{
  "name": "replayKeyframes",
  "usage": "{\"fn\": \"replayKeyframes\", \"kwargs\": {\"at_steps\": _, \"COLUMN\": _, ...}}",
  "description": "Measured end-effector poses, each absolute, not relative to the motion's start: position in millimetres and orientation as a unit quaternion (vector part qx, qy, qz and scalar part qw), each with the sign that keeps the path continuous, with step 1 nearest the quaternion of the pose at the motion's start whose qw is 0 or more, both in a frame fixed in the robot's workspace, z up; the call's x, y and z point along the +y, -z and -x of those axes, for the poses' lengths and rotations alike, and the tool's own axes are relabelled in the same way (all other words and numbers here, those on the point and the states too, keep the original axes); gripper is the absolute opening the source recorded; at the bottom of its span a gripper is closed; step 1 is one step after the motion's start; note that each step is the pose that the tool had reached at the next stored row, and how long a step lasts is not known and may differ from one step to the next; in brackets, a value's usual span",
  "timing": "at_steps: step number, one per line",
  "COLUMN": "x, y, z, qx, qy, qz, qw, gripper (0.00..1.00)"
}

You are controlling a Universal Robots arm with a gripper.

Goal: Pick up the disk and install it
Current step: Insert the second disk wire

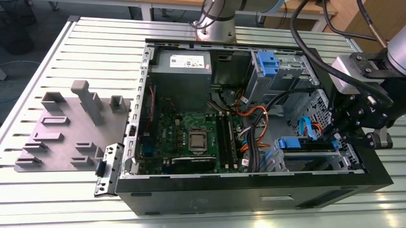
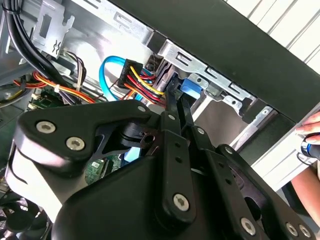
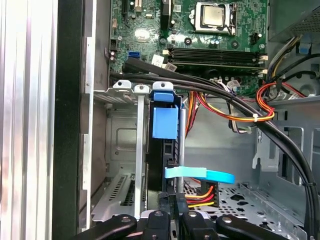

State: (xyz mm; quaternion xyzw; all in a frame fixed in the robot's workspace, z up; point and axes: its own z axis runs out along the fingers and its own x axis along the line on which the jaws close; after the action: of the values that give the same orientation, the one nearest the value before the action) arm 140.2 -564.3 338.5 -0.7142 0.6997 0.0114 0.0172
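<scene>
The disk (image 3: pixel 164 122) stands on edge in a metal bay at the case's corner. Its blue plastic end (image 1: pixel 295 142) shows in the exterior view at the case's lower right. My gripper (image 1: pixel 336 142) reaches into that corner from the exterior view's right. In both wrist views its black fingers (image 2: pixel 172 112) run close together toward the disk's blue end (image 2: pixel 192 87). The gripper (image 3: pixel 172 217) looks shut, tips at the disk's edge, but I cannot tell whether they touch. A light blue cable (image 3: pixel 200 175) crosses just in front of the tips.
The open black computer case (image 1: pixel 254 190) lies on a slatted table. Inside are a grey power-supply box (image 1: pixel 184 61), a motherboard (image 1: pixel 190 137), a taller blue tab with metal cage (image 1: pixel 267 64) and cable bundles (image 3: pixel 250 117). A grey fixture plate (image 1: pixel 63 133) lies left. A person's hand (image 2: pixel 310 140) is nearby.
</scene>
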Motion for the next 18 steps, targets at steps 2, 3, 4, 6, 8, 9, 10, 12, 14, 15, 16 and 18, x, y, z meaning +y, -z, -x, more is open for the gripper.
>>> {"fn": "replayKeyframes", "kwargs": {"at_steps": 2, "x": -564.4, "y": -337.9, "z": -139.5, "qx": 0.700, "qy": -0.012, "qz": 0.714, "qw": 0.017, "gripper": 0.16}}
{"fn": "replayKeyframes", "kwargs": {"at_steps": 3, "x": -564.4, "y": -337.9, "z": -139.5, "qx": 0.700, "qy": -0.012, "qz": 0.714, "qw": 0.017, "gripper": 0.16}}
{"fn": "replayKeyframes", "kwargs": {"at_steps": 4, "x": -564.4, "y": -337.9, "z": -139.5, "qx": 0.700, "qy": -0.012, "qz": 0.714, "qw": 0.017, "gripper": 0.16}}
{"fn": "replayKeyframes", "kwargs": {"at_steps": 6, "x": -564.4, "y": -337.9, "z": -139.5, "qx": 0.700, "qy": -0.012, "qz": 0.714, "qw": 0.017, "gripper": 0.16}}
{"fn": "replayKeyframes", "kwargs": {"at_steps": 8, "x": -564.4, "y": -337.9, "z": -139.5, "qx": 0.700, "qy": -0.012, "qz": 0.714, "qw": 0.017, "gripper": 0.16}}
{"fn": "replayKeyframes", "kwargs": {"at_steps": 9, "x": -564.4, "y": -337.9, "z": -139.5, "qx": 0.700, "qy": -0.012, "qz": 0.714, "qw": 0.017, "gripper": 0.16}}
{"fn": "replayKeyframes", "kwargs": {"at_steps": 10, "x": -564.4, "y": -337.8, "z": -139.4, "qx": 0.700, "qy": -0.012, "qz": 0.714, "qw": 0.017, "gripper": 0.17}}
{"fn": "replayKeyframes", "kwargs": {"at_steps": 12, "x": -564.4, "y": -337.7, "z": -139.4, "qx": 0.700, "qy": -0.012, "qz": 0.714, "qw": 0.017, "gripper": 0.24}}
{"fn": "replayKeyframes", "kwargs": {"at_steps": 14, "x": -564.4, "y": -336.3, "z": -139.4, "qx": 0.700, "qy": -0.012, "qz": 0.714, "qw": 0.017, "gripper": 0.24}}
{"fn": "replayKeyframes", "kwargs": {"at_steps": 15, "x": -564.4, "y": -335.4, "z": -139.5, "qx": 0.700, "qy": -0.011, "qz": 0.714, "qw": 0.017, "gripper": 0.24}}
{"fn": "replayKeyframes", "kwargs": {"at_steps": 16, "x": -564.4, "y": -334.3, "z": -139.5, "qx": 0.700, "qy": -0.011, "qz": 0.714, "qw": 0.017, "gripper": 0.24}}
{"fn": "replayKeyframes", "kwargs": {"at_steps": 18, "x": -564.4, "y": -332.6, "z": -139.4, "qx": 0.700, "qy": -0.011, "qz": 0.714, "qw": 0.017, "gripper": 0.24}}
